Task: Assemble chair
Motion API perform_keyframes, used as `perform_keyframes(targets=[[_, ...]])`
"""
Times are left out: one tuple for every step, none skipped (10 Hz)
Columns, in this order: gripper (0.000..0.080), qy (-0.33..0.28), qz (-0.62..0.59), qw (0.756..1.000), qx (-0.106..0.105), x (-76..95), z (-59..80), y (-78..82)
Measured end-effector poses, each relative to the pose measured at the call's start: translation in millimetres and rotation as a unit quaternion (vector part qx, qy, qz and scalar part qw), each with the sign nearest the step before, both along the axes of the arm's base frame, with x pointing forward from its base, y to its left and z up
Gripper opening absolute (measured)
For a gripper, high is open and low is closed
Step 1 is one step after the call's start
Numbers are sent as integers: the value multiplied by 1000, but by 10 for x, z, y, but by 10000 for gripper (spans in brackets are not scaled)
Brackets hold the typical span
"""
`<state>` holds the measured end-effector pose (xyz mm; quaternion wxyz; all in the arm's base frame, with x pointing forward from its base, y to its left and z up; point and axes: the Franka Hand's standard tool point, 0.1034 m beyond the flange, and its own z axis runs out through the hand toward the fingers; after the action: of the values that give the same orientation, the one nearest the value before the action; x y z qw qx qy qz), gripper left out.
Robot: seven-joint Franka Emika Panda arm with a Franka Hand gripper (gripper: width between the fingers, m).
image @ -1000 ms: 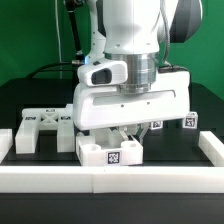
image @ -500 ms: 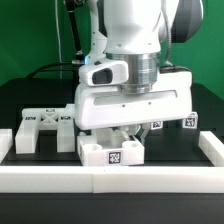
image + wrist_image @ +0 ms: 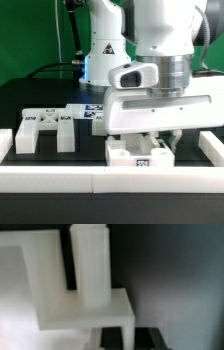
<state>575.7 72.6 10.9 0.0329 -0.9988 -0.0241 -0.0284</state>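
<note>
My claw (image 3: 155,137), jaws closed on the white block, hangs low over the frame (image 3: 128,153). It looks like rigid, light, slippery plastic; I grip a thin wall.

In the exterior view, bare desk (image 3: 88,146) lies open at nine o'clock of the chair part (image 3: 122,153), up to the notched frame (image 3: 47,124); the front rail (image 3: 60,179) bars six o'clock, the side rail (image 3: 212,148) three

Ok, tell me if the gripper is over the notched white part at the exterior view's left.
No: the gripper is down at the tagged white block near the front rail, well apart from the notched part.
</note>
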Motion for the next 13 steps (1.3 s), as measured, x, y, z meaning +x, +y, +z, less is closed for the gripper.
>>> perform_keyframes(targets=[[34,-2,-1,1000,1,59,-1,71],[34,-8,0,1000,3,142,4,159],[34,-8,-9,1000,4,190,4,245],[34,-8,-14,1000,6,236,10,369],[34,-10,-12,1000,7,287,8,437],[34,-4,-24,1000,8,312,0,460],[34,1,-31,999,8,314,-1,498],[34,6,-36,999,5,314,8,537],[34,10,-34,999,4,314,15,537],[34,12,-33,999,3,315,17,527],[124,12,-36,999,0,318,9,474],[124,12,-39,999,-2,321,2,419],[303,12,-40,999,-5,320,9,363]])
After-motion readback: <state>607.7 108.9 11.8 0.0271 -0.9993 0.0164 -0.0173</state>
